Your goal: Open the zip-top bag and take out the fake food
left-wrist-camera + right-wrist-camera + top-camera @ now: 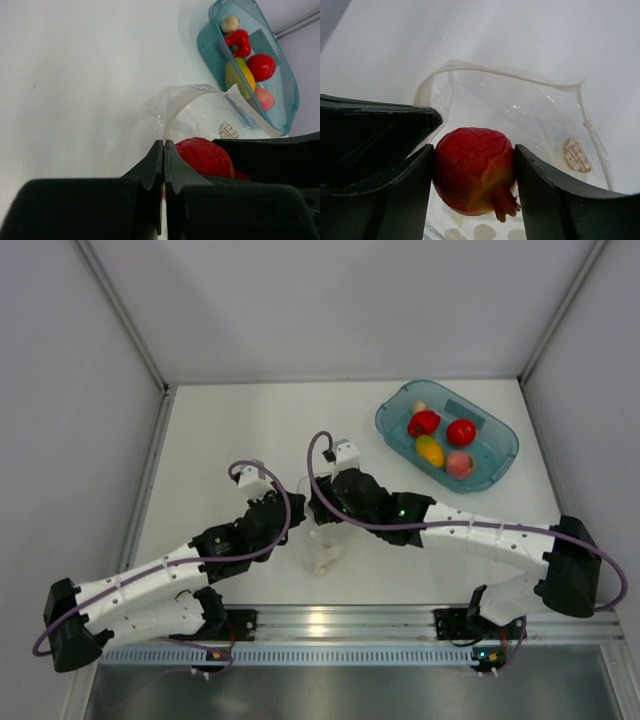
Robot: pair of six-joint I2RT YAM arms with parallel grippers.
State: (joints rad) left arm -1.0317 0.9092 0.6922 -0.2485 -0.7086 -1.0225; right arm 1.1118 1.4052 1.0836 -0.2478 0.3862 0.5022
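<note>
Right gripper (474, 167) clamps red fruit (470, 150); left gripper (164, 150) pinches zip-top bag (540, 112) rim; label (577, 155) illegible.

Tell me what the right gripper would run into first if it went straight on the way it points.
The right gripper, its fingers clamped on the red fake fruit, points into the open zip-top bag. Straight on, it would probably meet the bag's dotted plastic first; depth is unclear.

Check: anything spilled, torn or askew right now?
Nothing stands out. The left gripper pinches the zip-top bag rim, right gripper holds a red fruit in its mouth, other fake food sits inside the teal tub.
</note>
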